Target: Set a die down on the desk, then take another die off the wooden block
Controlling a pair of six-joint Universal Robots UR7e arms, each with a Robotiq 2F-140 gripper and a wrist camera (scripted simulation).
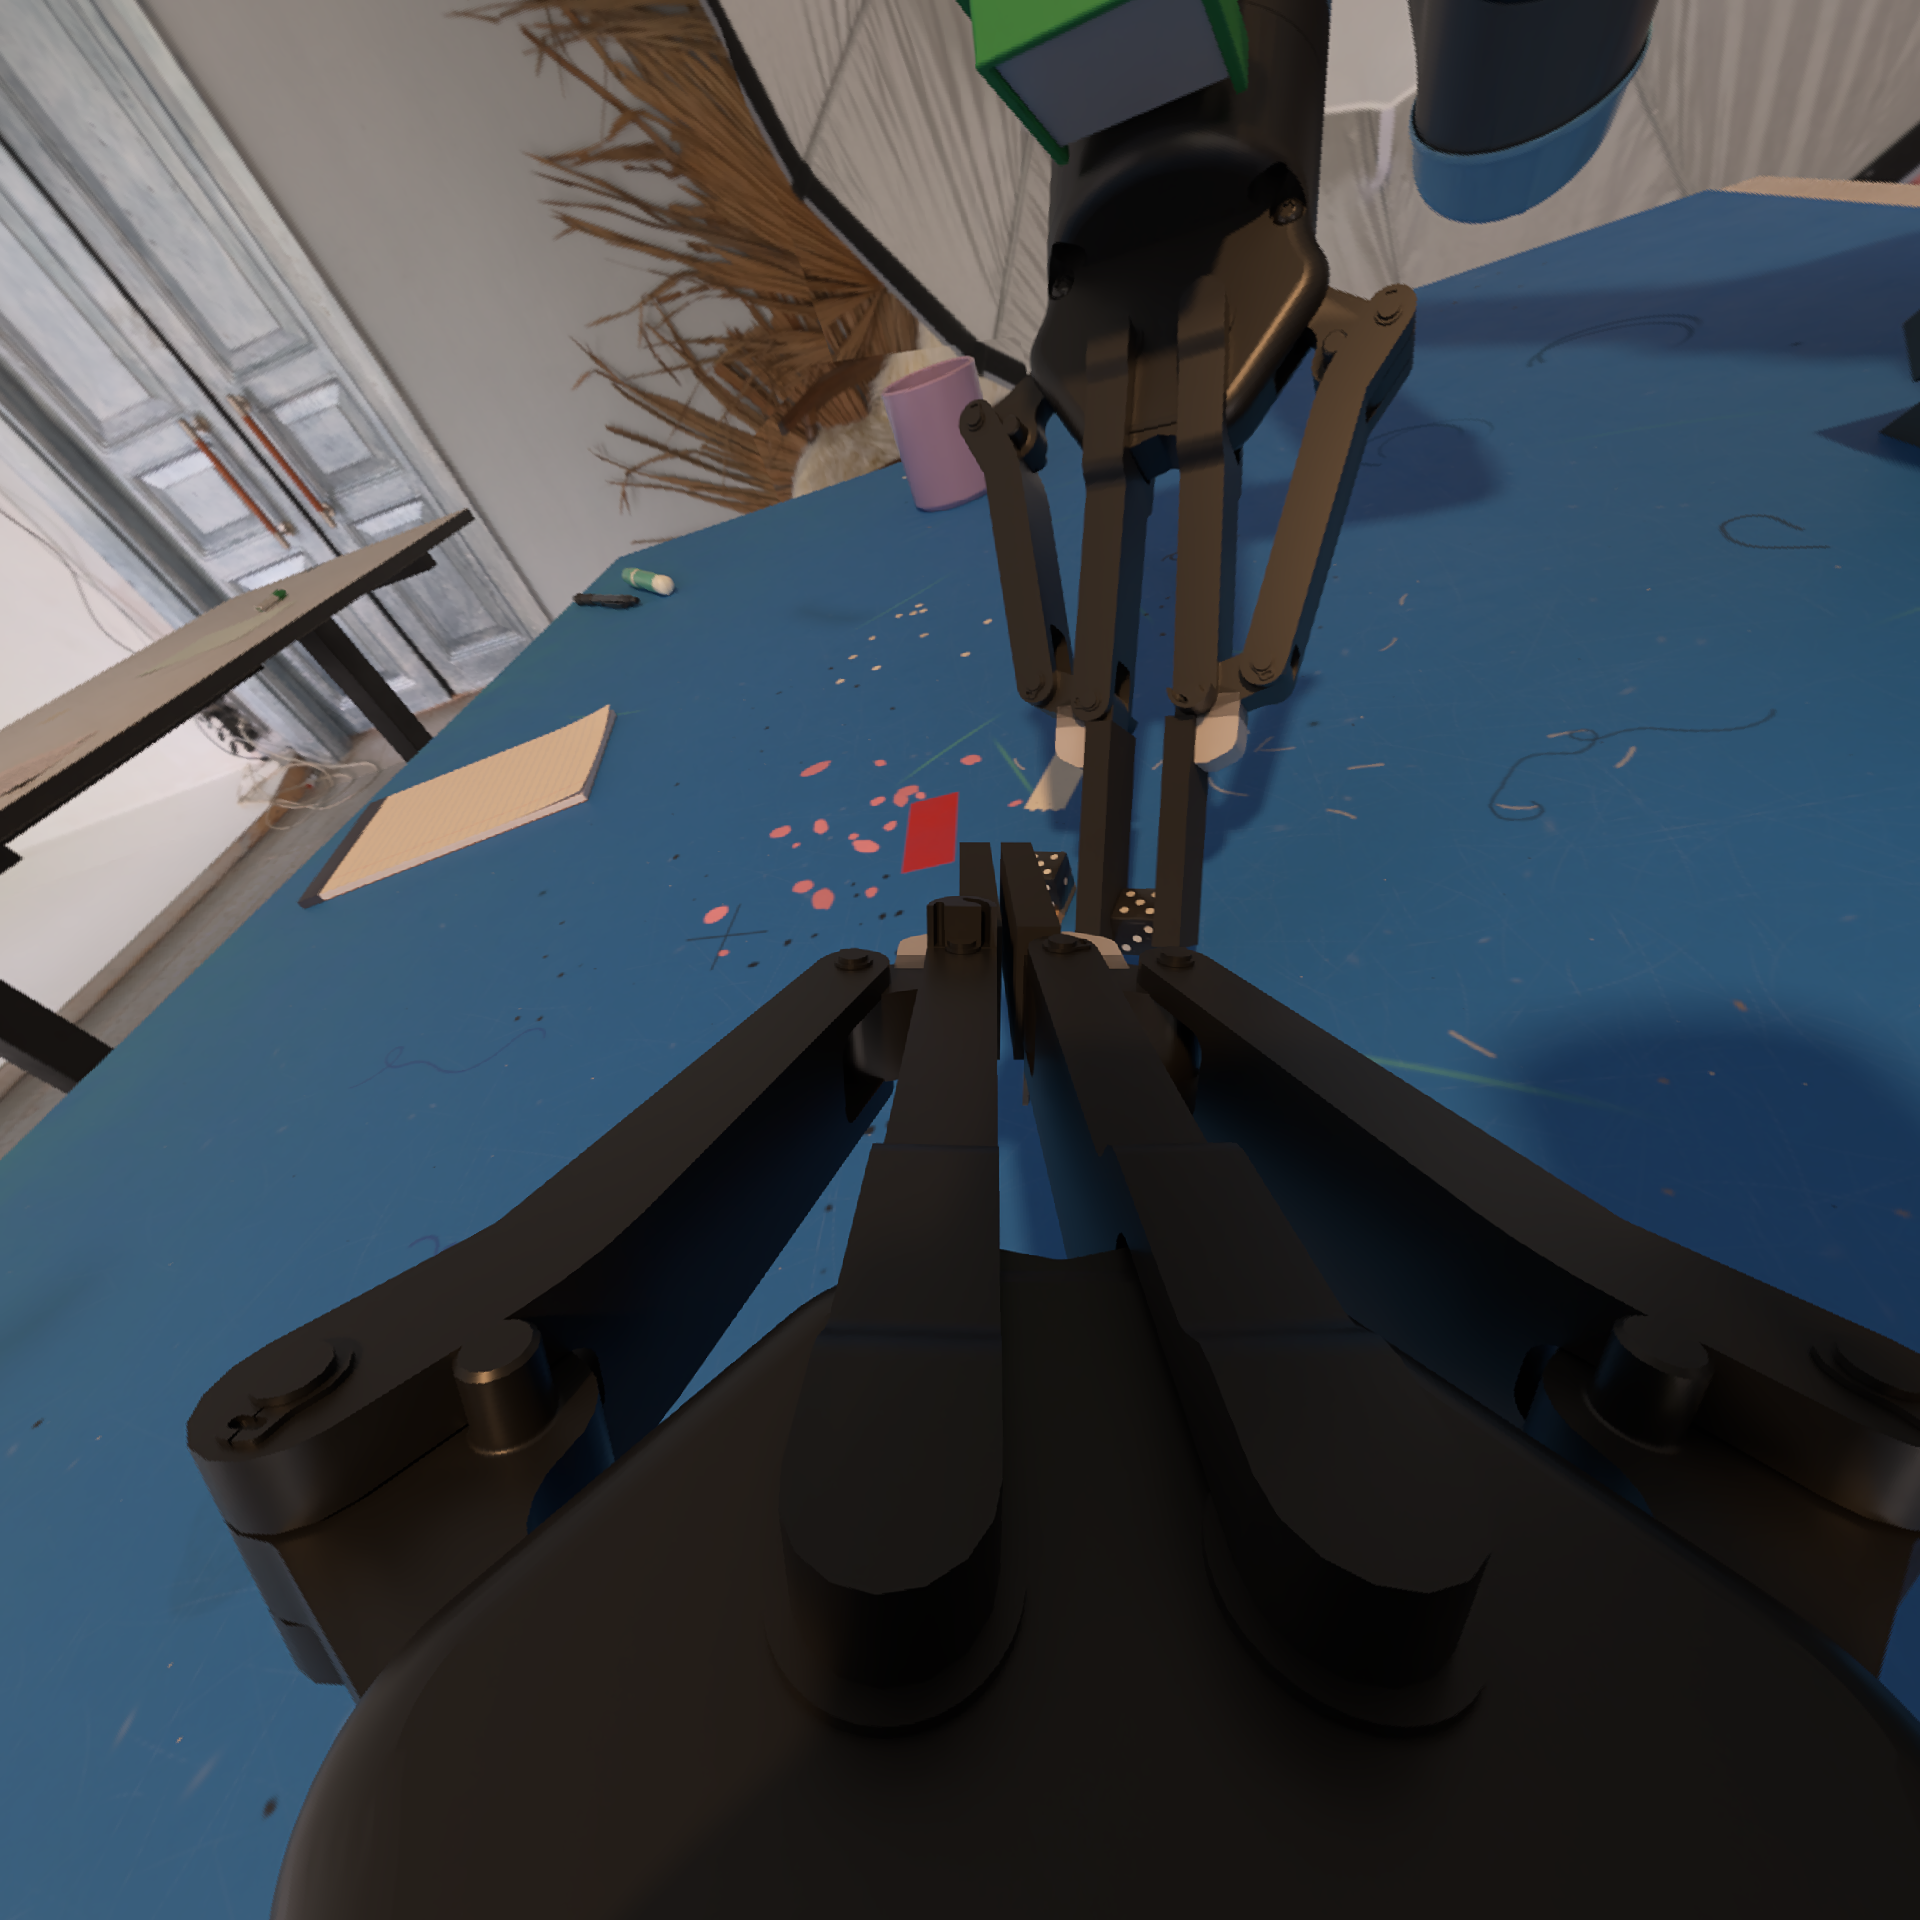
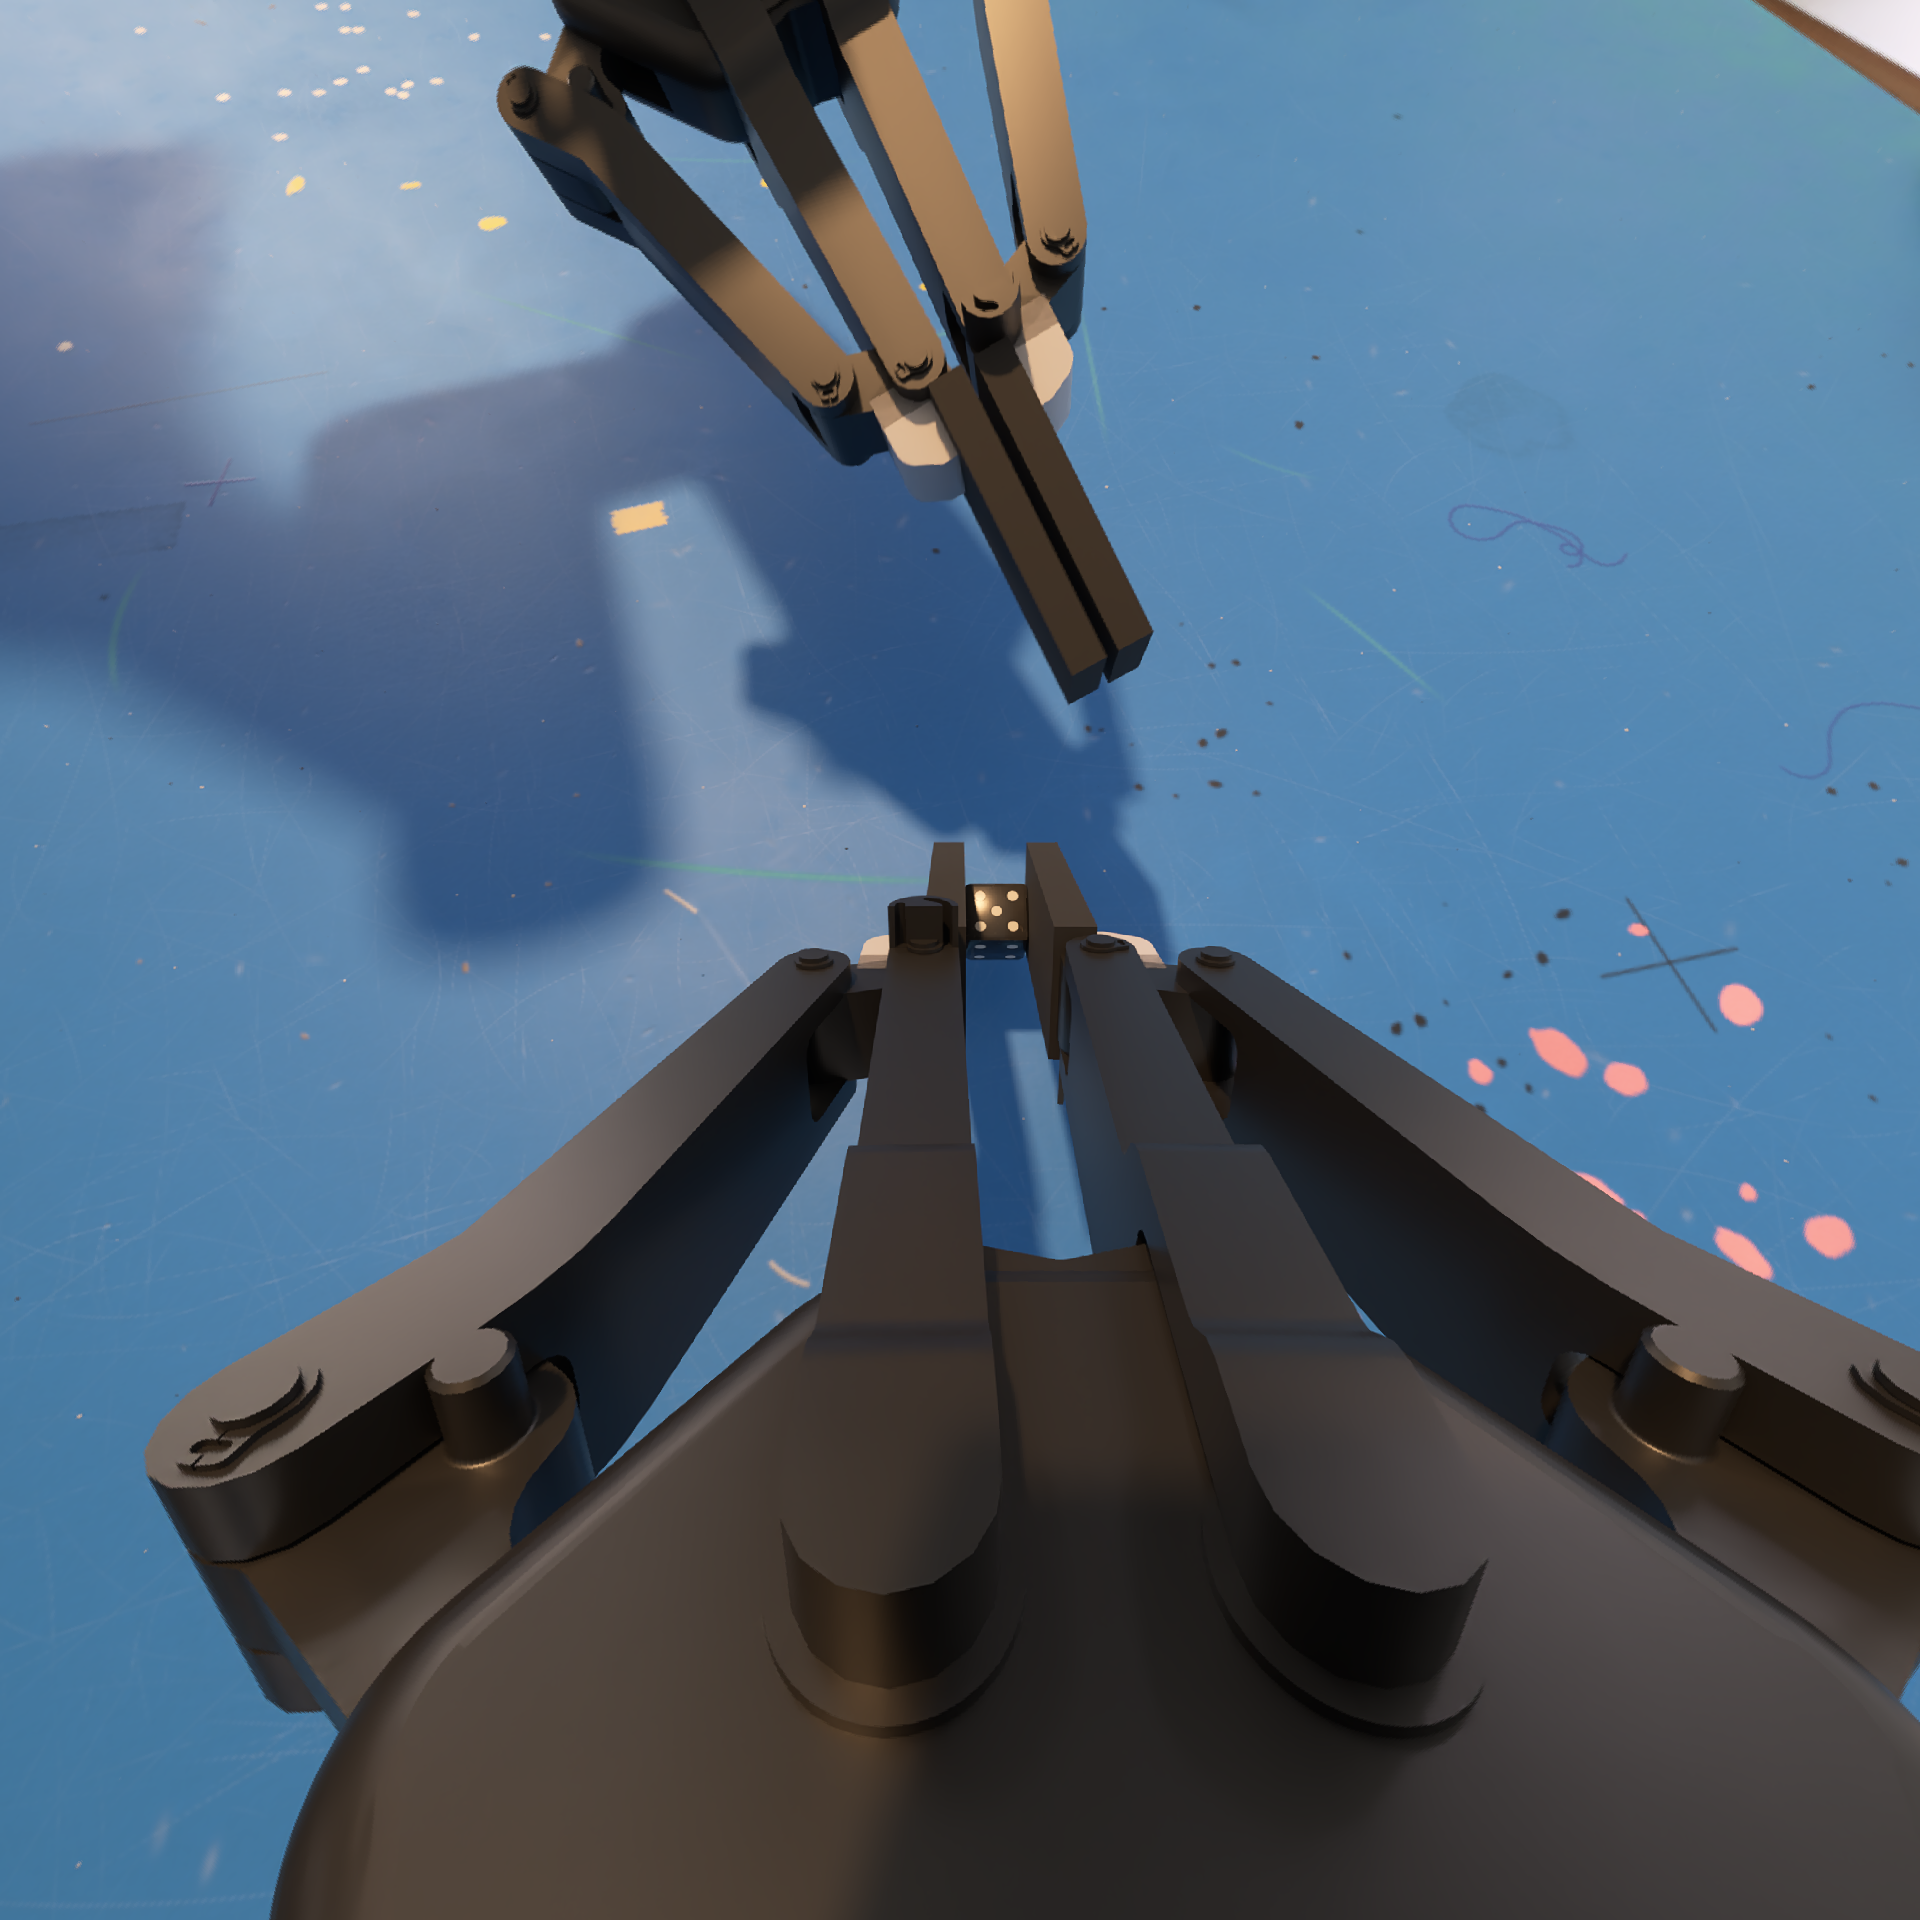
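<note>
Looking along the right end effector, you see its fingers clamped on a black die above the blue table. Your left end effector is pinched together, holding nothing; a second black die lies just beyond it.

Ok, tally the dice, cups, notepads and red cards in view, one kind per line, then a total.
dice: 2
cup: 1
notepad: 1
red card: 1
Total: 5

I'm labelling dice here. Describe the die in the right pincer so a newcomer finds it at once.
Start at the blue desk, where the two pincers meet tip to tip. The right pincer points down with the die between its fingertips. It is small, black, with pale dots; the second die sits beside it, outside the fingers.
</note>
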